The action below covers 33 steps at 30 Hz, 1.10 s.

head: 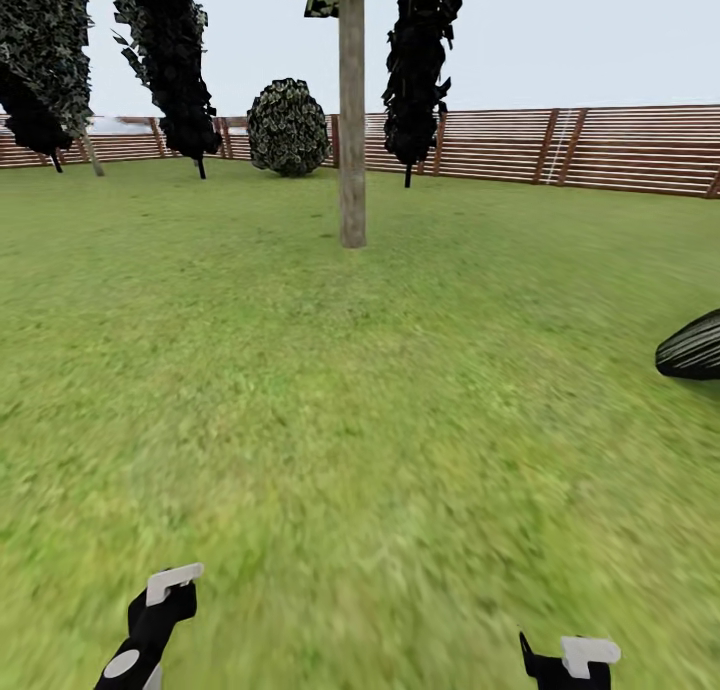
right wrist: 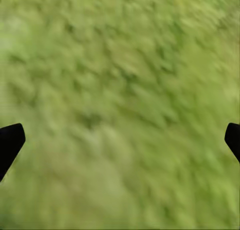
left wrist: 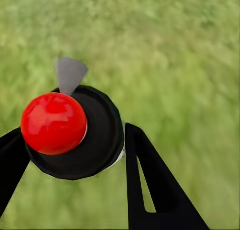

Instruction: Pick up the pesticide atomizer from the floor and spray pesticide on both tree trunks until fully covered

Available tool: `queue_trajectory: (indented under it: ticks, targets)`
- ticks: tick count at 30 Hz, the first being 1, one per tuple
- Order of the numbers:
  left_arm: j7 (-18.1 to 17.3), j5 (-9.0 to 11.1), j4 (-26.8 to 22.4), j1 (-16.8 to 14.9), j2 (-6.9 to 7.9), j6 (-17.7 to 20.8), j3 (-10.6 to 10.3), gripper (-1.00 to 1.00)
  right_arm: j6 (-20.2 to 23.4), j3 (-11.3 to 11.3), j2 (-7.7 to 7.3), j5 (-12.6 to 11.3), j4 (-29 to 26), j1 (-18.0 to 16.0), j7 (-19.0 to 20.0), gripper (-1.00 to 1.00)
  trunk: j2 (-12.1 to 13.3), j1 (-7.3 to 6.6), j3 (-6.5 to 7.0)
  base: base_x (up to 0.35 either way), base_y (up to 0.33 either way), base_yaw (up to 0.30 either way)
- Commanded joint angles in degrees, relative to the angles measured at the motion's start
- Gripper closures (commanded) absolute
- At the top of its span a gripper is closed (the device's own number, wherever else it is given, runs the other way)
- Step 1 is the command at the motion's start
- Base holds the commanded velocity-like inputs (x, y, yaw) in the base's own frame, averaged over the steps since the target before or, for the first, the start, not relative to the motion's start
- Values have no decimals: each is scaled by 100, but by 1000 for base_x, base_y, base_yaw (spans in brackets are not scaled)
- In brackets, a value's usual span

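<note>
1. Atomizer (left wrist: 70, 132) sits between the left gripper (left wrist: 75, 155) fingers in the left wrist view: black round body, red ball cap (left wrist: 53, 123) on top, grey wedge nozzle (left wrist: 70, 74) sticking out from the body rim.
2. Long axis runs roughly along the camera line, cap end toward the lens, so it is seen nearly end-on. Nozzle points away from the fingers, out over the grass.
3. Left gripper: fingers partly closed, one black finger (left wrist: 150, 185) against each side of the body; reads as clamped on the atomizer. Contact on the near-side finger is partly hidden by the body.
4. Right gripper (right wrist: 120, 140): wide open, nothing between the fingers, just blurred lawn below. Only the two black tips show at the frame edges.
5. Head view: both wrists low in frame, left (head: 160, 615) and right (head: 570, 660), over lawn (head: 380, 420).
6. Tree trunk (head: 352, 120) straight ahead, upright, well apart from the robot, grey-beige bark, foliage only at the top edge.
7. Behind it: round bush (head: 288, 127), dark columnar trees (head: 415, 60), slatted wooden fence (head: 600, 148) along the back.
8. Dark striped object (head: 692, 348) at the right edge, cut off; cannot tell what it is.
</note>
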Motion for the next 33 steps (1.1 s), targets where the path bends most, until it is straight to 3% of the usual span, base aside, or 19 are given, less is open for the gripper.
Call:
queue_trajectory:
  ticks: [1,33]
  targets:
    - [-3,-1,-1,3,2,-7,0,100,0,0,0,0,0,0,0,-100,0,0,0,338,94,0]
    - [-7,-1,-1,6,12,-13,0,100,0,0,1,0,0,0,0,-100,0,0,0,344,4,0]
